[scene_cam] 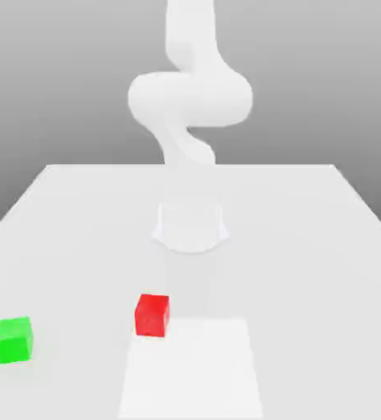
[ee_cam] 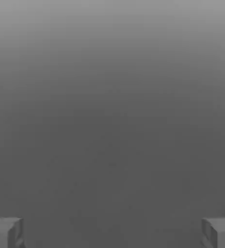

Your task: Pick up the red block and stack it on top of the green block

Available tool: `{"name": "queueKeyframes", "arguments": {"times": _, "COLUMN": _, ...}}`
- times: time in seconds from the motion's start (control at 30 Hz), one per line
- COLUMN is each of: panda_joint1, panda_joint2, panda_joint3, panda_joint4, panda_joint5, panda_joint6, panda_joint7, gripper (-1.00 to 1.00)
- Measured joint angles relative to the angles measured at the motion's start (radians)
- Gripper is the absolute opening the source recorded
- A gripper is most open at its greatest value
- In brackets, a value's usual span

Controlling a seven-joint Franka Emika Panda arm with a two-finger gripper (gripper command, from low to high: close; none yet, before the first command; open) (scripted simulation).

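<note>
Nearest the front edge of the tabletop [scene_cam: 325, 271], two blocks are seen. The green block [scene_cam: 13, 340] is set close to the front corner on the exterior view's left, flat on the surface and square to it. The red block [scene_cam: 153, 315] is placed a little farther back and nearer the middle of the tabletop, well apart from the green one, with bare surface between them. Both are left upright and free of any contact, so each can be approached from above without the other being disturbed.

Farther back, toward the middle of the tabletop, the round base of the arm [scene_cam: 190, 98] is seen, and the white links are carried up from it and out of the picture at the top.

In the hand view the gripper [ee_cam: 112, 232] is shown with its two fingertips [ee_cam: 5, 232] held far apart at opposite edges of the picture, and nothing is gripped between them. Only a plain grey background is faced by the hand camera, which suggests the hand is not yet directed at the tabletop.

The task is judged to be at its start: the red block has not been lifted. The wide opening is presumably kept so that the fingers can be lowered on either side of the red block.
</note>
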Motion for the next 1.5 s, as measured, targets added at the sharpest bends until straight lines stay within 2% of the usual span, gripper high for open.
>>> {"name": "queueKeyframes", "arguments": {"times": 0.53, "panda_joint1": -0.090, "panda_joint2": 0.511, "panda_joint3": -0.080, "panda_joint4": -0.526, "panda_joint5": -0.039, "panda_joint6": 0.410, "panda_joint7": -0.026, "gripper": 0.00}}
{"name": "queueKeyframes", "arguments": {"times": 0.63, "panda_joint1": -0.094, "panda_joint2": 0.707, "panda_joint3": -0.090, "panda_joint4": -0.562, "panda_joint5": 0.002, "panda_joint6": 0.561, "panda_joint7": -0.062, "gripper": 0.00}}
{"name": "queueKeyframes", "arguments": {"times": 0.77, "panda_joint1": -0.137, "panda_joint2": 0.870, "panda_joint3": -0.036, "panda_joint4": -0.550, "panda_joint5": 0.054, "panda_joint6": 0.698, "panda_joint7": -0.101, "gripper": 0.00}}
{"name": "queueKeyframes", "arguments": {"times": 0.8, "panda_joint1": -0.149, "panda_joint2": 0.902, "panda_joint3": -0.023, "panda_joint4": -0.546, "panda_joint5": 0.059, "panda_joint6": 0.725, "panda_joint7": -0.105, "gripper": -1.00}}
{"name": "queueKeyframes", "arguments": {"times": 1.03, "panda_joint1": -0.155, "panda_joint2": 0.907, "panda_joint3": -0.018, "panda_joint4": -0.545, "panda_joint5": 0.055, "panda_joint6": 0.729, "panda_joint7": -0.102, "gripper": -1.00}}
{"name": "queueKeyframes", "arguments": {"times": 1.3, "panda_joint1": -0.156, "panda_joint2": 0.647, "panda_joint3": -0.035, "panda_joint4": -0.580, "panda_joint5": 0.000, "panda_joint6": 0.504, "panda_joint7": -0.062, "gripper": -1.00}}
{"name": "queueKeyframes", "arguments": {"times": 1.5, "panda_joint1": -0.282, "panda_joint2": 0.708, "panda_joint3": -0.124, "panda_joint4": -0.397, "panda_joint5": 0.054, "panda_joint6": 0.381, "panda_joint7": 0.038, "gripper": -1.00}}
